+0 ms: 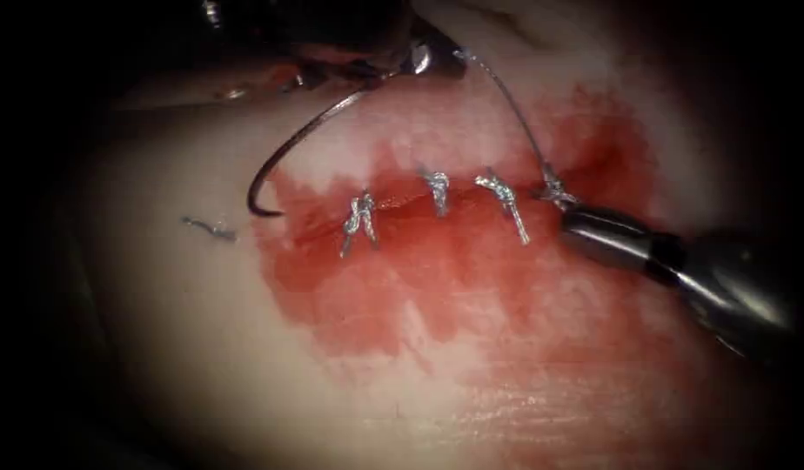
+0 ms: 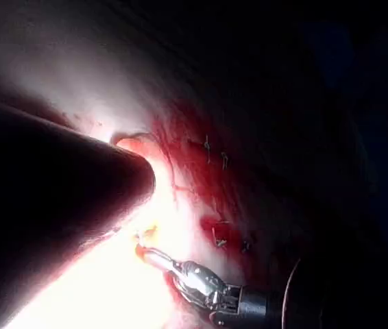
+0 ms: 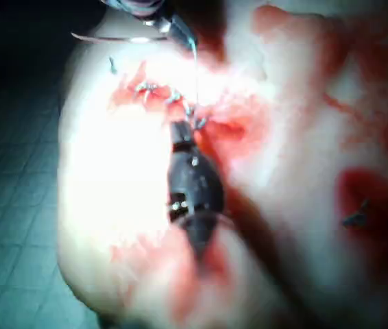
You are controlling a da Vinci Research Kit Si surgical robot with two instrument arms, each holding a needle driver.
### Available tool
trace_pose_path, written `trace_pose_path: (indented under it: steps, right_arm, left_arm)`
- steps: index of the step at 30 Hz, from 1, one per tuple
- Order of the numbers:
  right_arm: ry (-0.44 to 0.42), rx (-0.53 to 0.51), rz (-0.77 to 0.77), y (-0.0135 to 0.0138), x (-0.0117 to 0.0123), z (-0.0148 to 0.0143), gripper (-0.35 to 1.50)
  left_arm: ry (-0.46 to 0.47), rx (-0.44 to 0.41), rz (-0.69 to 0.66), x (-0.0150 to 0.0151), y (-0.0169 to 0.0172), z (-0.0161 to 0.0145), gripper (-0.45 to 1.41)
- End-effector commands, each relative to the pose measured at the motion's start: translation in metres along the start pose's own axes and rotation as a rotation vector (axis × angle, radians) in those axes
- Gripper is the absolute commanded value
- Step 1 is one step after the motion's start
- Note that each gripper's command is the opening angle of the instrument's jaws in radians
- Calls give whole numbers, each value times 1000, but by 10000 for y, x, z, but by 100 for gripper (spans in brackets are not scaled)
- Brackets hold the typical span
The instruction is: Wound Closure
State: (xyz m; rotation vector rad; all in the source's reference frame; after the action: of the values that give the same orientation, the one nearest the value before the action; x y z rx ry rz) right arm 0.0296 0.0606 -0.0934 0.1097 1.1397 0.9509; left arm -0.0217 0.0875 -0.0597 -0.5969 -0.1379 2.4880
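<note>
At the back, my left tool [image 1: 419, 59] is shut on the curved needle [image 1: 289, 148] near its rear end. The needle arcs forward and left, and its tip hangs just over the tissue [image 1: 202, 348] left of the cut [image 1: 402, 206]; it is not in the tissue. Thread [image 1: 515, 113] runs from the needle's rear down to a knot at the cut's right end. There my right tool [image 1: 566, 207] is shut on the thread. The right wrist view has the right tool [image 3: 180, 133] at the thread [image 3: 195, 75]. The left tool appears in the left wrist view.
Three tied stitches [image 1: 437, 191] cross the cut. Red fluid [image 1: 472, 287] stains the tissue around and in front of it. A short cut end of thread [image 1: 211, 229] lies on the tissue to the left of the needle's tip.
</note>
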Motion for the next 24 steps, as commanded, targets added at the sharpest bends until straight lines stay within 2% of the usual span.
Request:
trace_pose_path:
  steps: [1, 8, 15, 24]
  right_arm:
    - [4, 3, -6, -3, -5, 8, -35]
    - [8, 5, -25, -1, -18, 9, -35]
    - [8, 10, -30, -2, -18, 8, -35]
    - [12, 16, -50, -1, -25, 5, -35]
  left_arm:
    - [3, 2, -2, 9, -10, 9, -35]
    - [1, 8, -25, 9, -57, 24, -35]
    - [-4, 30, -54, 10, -118, 49, -35]
    - [-7, 50, -71, 11, -141, 65, -35]
